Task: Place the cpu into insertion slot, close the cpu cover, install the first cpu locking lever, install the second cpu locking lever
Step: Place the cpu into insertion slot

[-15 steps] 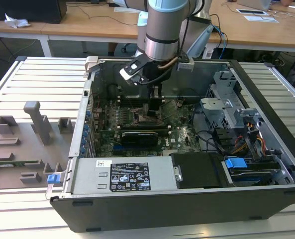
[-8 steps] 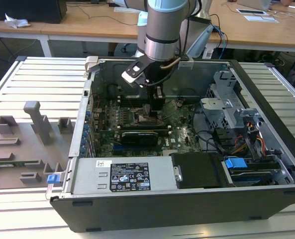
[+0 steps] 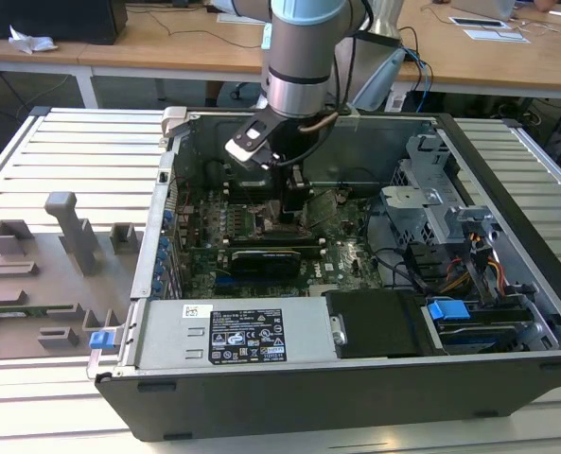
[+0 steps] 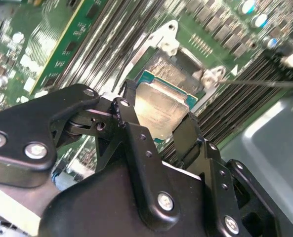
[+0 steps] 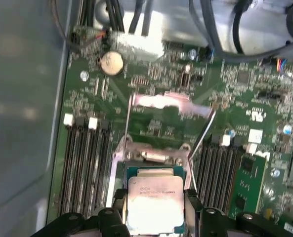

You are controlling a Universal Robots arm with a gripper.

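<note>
Cpu (image 4: 161, 106) between jaws over insertion slot (image 4: 172, 66)

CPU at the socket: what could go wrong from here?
1. The cpu, gripped by the hand, looks offset from the insertion slot; released so, it may seat crooked.
2. The locking levers stand close beside the hand and could snag.
3. The raised cpu cover might drop early.

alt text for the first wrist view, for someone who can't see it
The gripper holds the cpu by two opposite edges, right over the insertion slot on a green motherboard. Beyond the slot the cpu cover stands swung open, and black memory slots run along both sides.
</note>
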